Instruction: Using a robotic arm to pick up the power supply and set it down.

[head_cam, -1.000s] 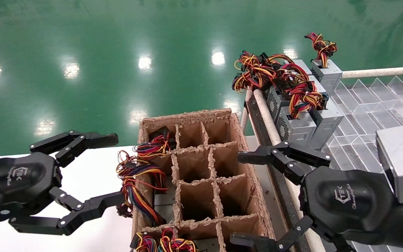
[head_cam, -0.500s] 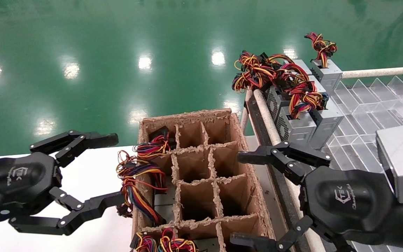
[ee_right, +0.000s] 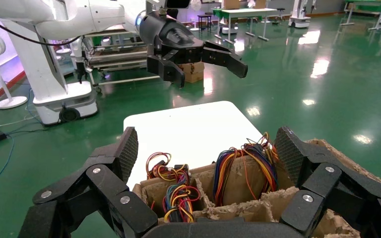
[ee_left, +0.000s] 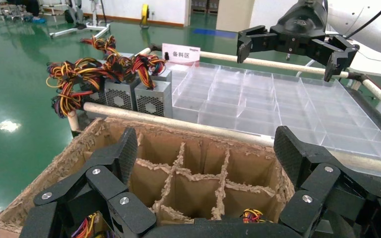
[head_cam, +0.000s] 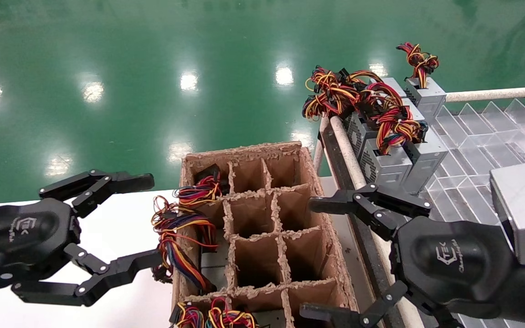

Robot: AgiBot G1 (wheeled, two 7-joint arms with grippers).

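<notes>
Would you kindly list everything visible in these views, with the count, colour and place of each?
cardboard divider box: one, brown, centre, between the pincers.
wire bundles: several, red, yellow, orange, black and blue, in the box's left cells.
power supplies: a cluster, exact count unclear, silver-grey, far-left corner of the tray.
clear divider tray: one, transparent, right of the box.
white table: one, left of the box.
left pincer: black, open, left of the box.
right pincer: black, open, at the box's right edge.

Your head view looks steeply down on the cardboard divider box (head_cam: 262, 237), mid-frame. Both wrist views face it closely from opposite sides, apparently level, sharing its compartments.
</notes>
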